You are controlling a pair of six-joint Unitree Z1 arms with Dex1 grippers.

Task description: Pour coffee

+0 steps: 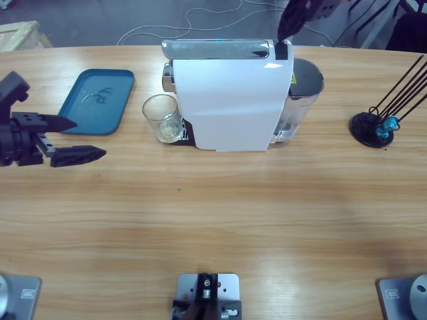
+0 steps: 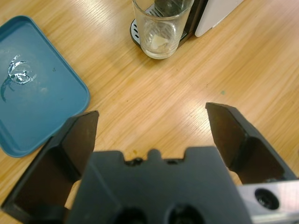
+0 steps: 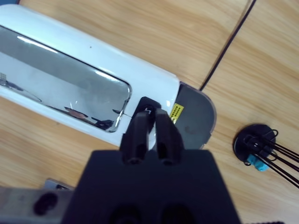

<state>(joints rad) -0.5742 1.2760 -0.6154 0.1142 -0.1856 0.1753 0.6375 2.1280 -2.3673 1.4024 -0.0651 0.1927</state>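
**Inspector:** Toward the far edge of the table (image 1: pixel 220 220), seen from above, a white coffee machine (image 1: pixel 230 100) stands near the middle. A clear glass (image 1: pixel 161 118) sits on its drip tray at the machine's left end. Any coffee in it cannot be made out from this height.

**Clerk:** And the arms?

**Inspector:** The left gripper (image 1: pixel 72 139) hangs near the left edge with its jaws spread wide, holding nothing, beside a blue tray (image 1: pixel 97 101). The right gripper (image 1: pixel 285 33) comes down from the far edge onto the machine's back end. A black capsule stand (image 1: pixel 372 128) with thin rods sits toward the right edge.

**Clerk:** Left wrist view?

**Inspector:** Left gripper (image 2: pixel 152 123) parted over bare wood; glass (image 2: pixel 161 28) ahead, well apart from it, blue tray (image 2: pixel 42 107) to one side. The glass shows only a pale bottom; no dark layer is plain.

**Clerk:** Right wrist view?

**Inspector:** Right gripper (image 3: pixel 150 122) has its jaws pressed together, tips at a small black part behind the machine's chrome lid (image 3: pixel 60 88). Grey water tank (image 3: pixel 196 116) just beyond; capsule stand (image 3: pixel 254 144) carries a blue capsule (image 3: pixel 254 161).
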